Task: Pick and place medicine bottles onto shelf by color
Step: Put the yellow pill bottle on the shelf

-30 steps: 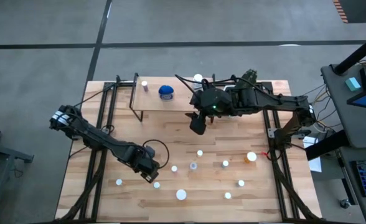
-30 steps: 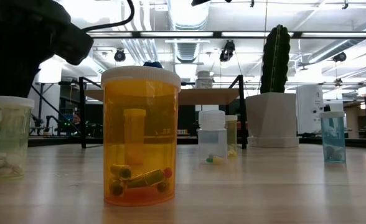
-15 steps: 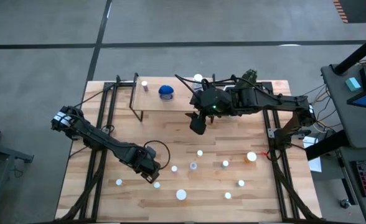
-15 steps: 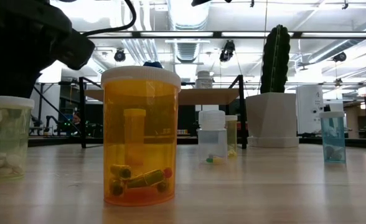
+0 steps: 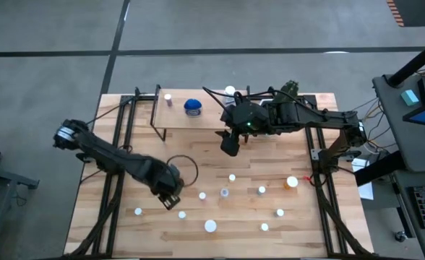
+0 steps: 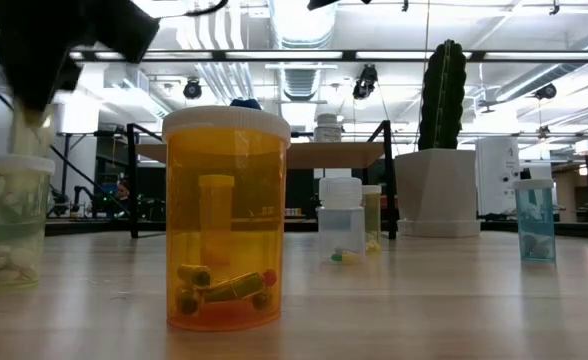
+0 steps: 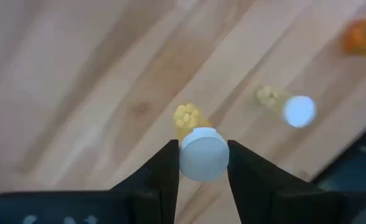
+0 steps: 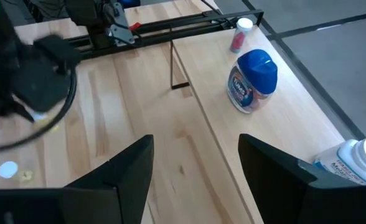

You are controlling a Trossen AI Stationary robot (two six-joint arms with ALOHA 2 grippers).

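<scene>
Left gripper [image 7: 201,163] now pinches small white-capped bottle of yellow pills [image 7: 201,149], apparently raised off wooden tabletop [image 5: 198,159] at near left. Pick done; carry to light-wood shelf [image 5: 198,119], far side, remains. Right gripper [image 8: 195,165] spread, waiting beside shelf.

Two black, multi-jointed arms trail looping black cables. A green indicator light glows on the right arm [image 5: 270,119]. A white tag marks the left arm [image 5: 115,159] at its elbow.
</scene>
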